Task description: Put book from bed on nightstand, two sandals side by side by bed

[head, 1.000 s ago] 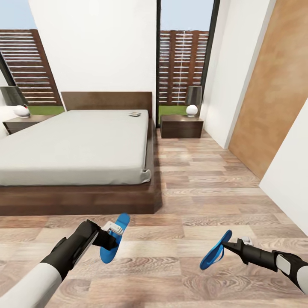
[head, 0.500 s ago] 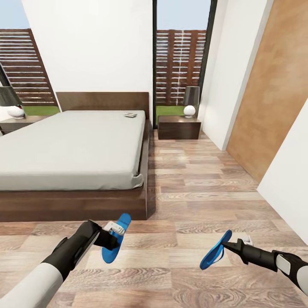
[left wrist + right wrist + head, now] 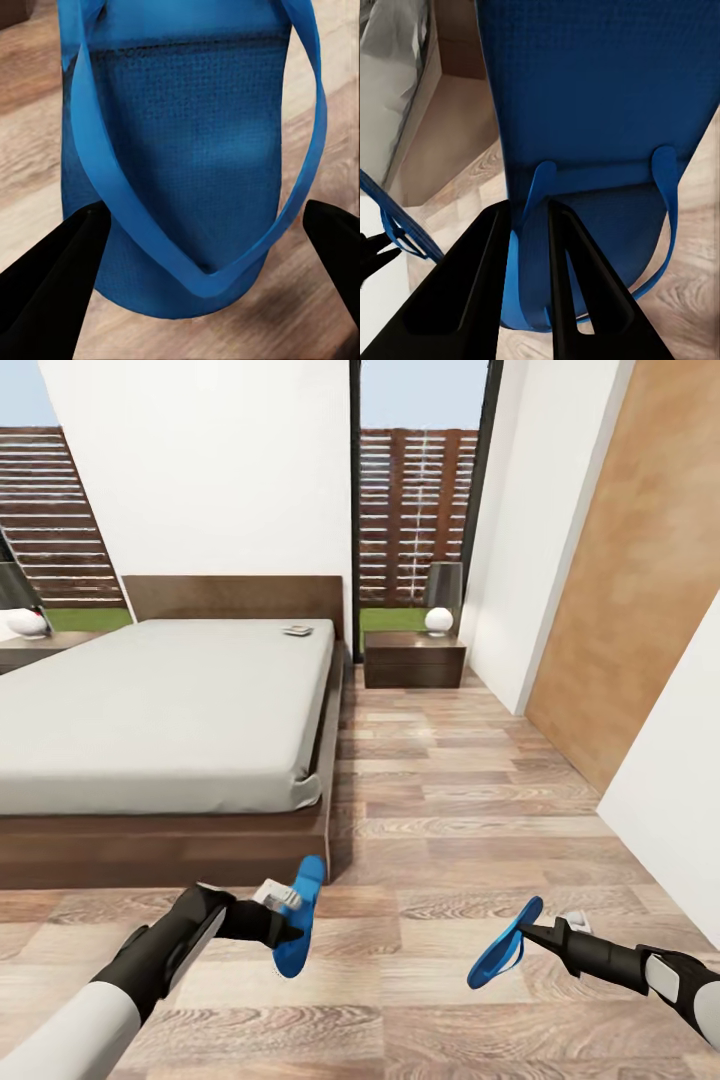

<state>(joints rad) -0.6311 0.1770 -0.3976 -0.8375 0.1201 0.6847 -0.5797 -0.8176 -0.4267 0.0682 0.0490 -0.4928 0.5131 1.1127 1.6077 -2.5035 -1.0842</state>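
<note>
The bedroom floor, light wood plank, fills the near and right part of the head view. The bed occupies the left side, its grey mattress flat and its dark frame end facing the robot. The book lies on the far right corner of the mattress, near the headboard. 1 nightstand stands at the far right of the bed, apart from it, with a round white lamp on top; a 2nd nightstand sits at the far left, partly cut off by the frame edge. A tall window rises behind the right nightstand.

Left arm: extended forward and low, its left gripper grasping the left sandal above the floor, just in front of the bed's right foot corner. The sandal is tilted on edge. In the left wrist view its strap sits between the 2 dark fingertips.

Right arm: extended from the near right, its right gripper clenched on the right sandal, held clear of the floor, well apart from the bed. The right wrist view shows both fingers pinching the strap area.
</note>
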